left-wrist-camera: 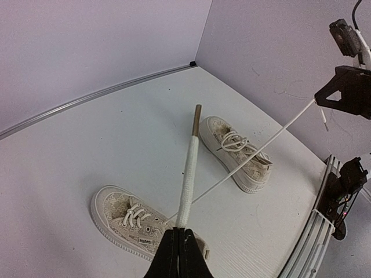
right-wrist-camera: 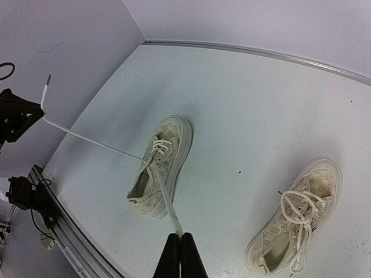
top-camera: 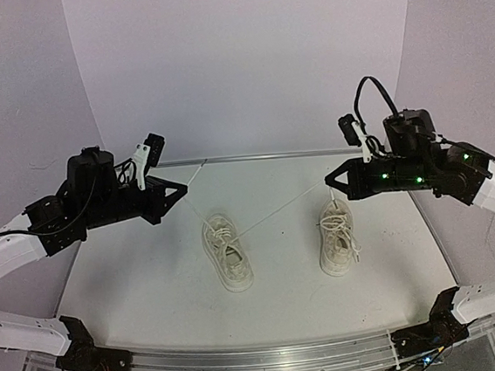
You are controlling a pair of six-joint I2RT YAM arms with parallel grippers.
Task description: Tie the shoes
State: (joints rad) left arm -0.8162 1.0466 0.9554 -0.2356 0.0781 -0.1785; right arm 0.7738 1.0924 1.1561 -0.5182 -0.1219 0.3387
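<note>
The laces [top-camera: 285, 209] of one shoe [top-camera: 228, 256] are being pulled taut, one end pinched in the fully closed left pincer [top-camera: 180, 190], the other in the equally closed right pincer [top-camera: 331, 182]. The shoe is lying below, between them. Crossing the ends is probably being called for next.

The white table [top-camera: 128, 307], edged by a metal rail [top-camera: 254, 158] at the back, carries two cream sneakers side by side, apart: the left shoe [top-camera: 228, 256] and the right shoe [top-camera: 338, 242].
</note>
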